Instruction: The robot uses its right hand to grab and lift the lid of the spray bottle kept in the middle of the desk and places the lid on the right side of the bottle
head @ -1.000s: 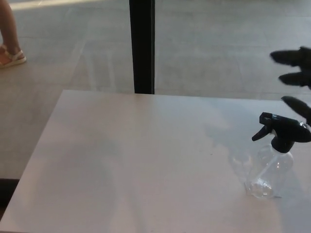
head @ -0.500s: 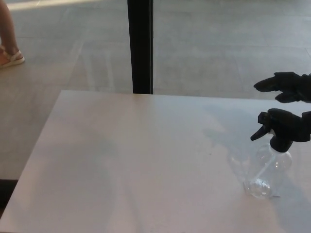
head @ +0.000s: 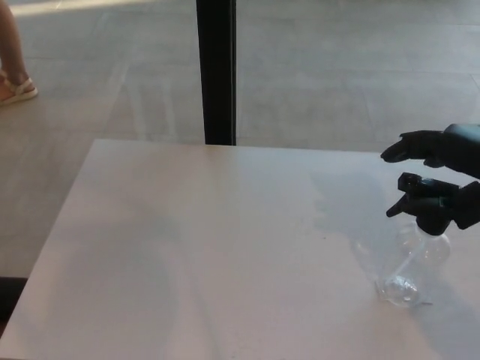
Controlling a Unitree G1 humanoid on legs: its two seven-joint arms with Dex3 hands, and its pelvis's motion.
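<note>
At the far left we see a person's leg and sandalled foot [head: 15, 84] on the grey floor [head: 337, 67]. Further right a black post [head: 216, 71] stands upright behind the far edge of the white desk [head: 195, 255].

Most of the desk is bare in our view. Toward its right side stands the clear bottle [head: 414, 266], upright, with its black spray lid [head: 421, 204] on top, the trigger and nozzle pointing left. A faint shadow spreads over the desk to the left of the bottle.

Our right hand [head: 448, 176] comes in from the right edge, at the level of the lid. One finger [head: 409, 146] reaches out to the left just above the lid, apart from it. The lower part of the hand sits against the lid's right side, black on black, so we cannot tell where one ends and the other begins. We cannot tell whether the hand has closed on the lid or only lies around it.

Our left hand does not show.
</note>
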